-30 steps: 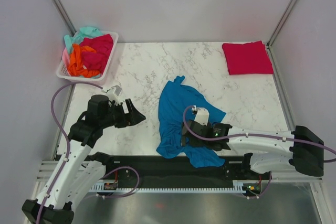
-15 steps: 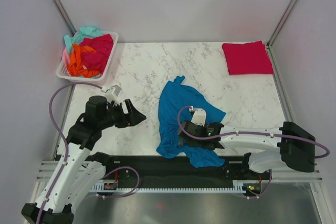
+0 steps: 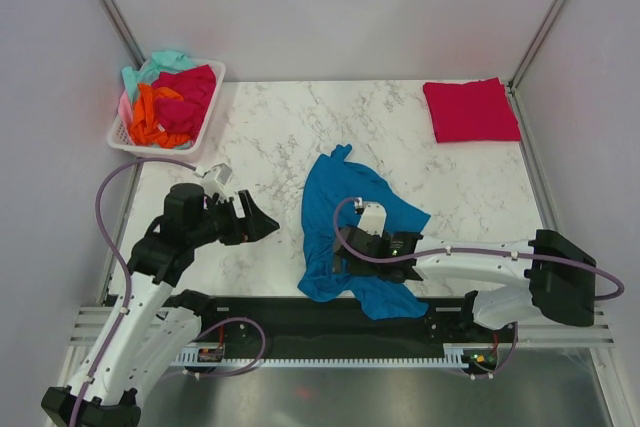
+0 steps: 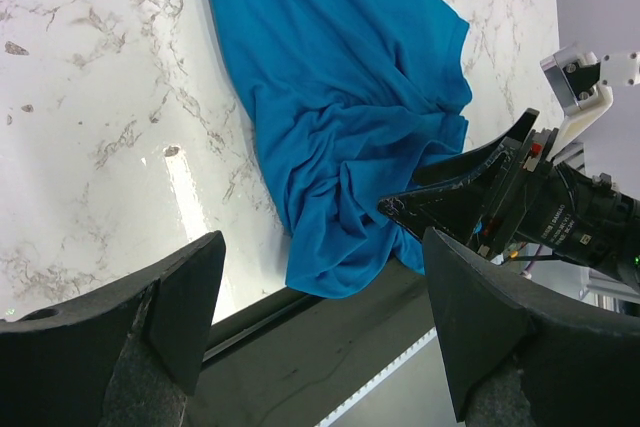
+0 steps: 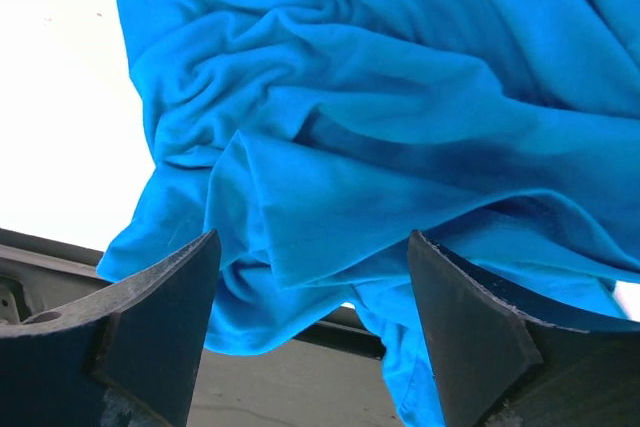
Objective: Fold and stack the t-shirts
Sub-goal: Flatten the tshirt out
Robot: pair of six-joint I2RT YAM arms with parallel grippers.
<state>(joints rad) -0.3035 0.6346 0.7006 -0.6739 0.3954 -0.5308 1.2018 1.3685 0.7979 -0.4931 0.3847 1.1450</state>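
A teal-blue t-shirt [image 3: 340,212] lies crumpled at the table's near middle, its lower hem hanging over the front edge. It fills the right wrist view [image 5: 380,97] and shows in the left wrist view [image 4: 340,97]. My right gripper [image 3: 343,255] is open and hovers over the shirt's bunched lower left part, its jaws wide on either side of the folds [image 5: 310,247]. My left gripper [image 3: 268,224] is open and empty, left of the shirt and apart from it. A folded crimson red t-shirt [image 3: 470,110] lies at the far right corner.
A white plastic basket [image 3: 205,117] at the far left holds magenta, orange, mint and pink shirts [image 3: 165,102]. The black front rail [image 3: 300,312] runs under the shirt's hanging hem. Bare marble [image 3: 270,132] lies between the basket and the blue shirt.
My right gripper has slid left over the blue shirt toward its bunched lower left edge. The left arm has barely moved. The shirt's shape looks the same.
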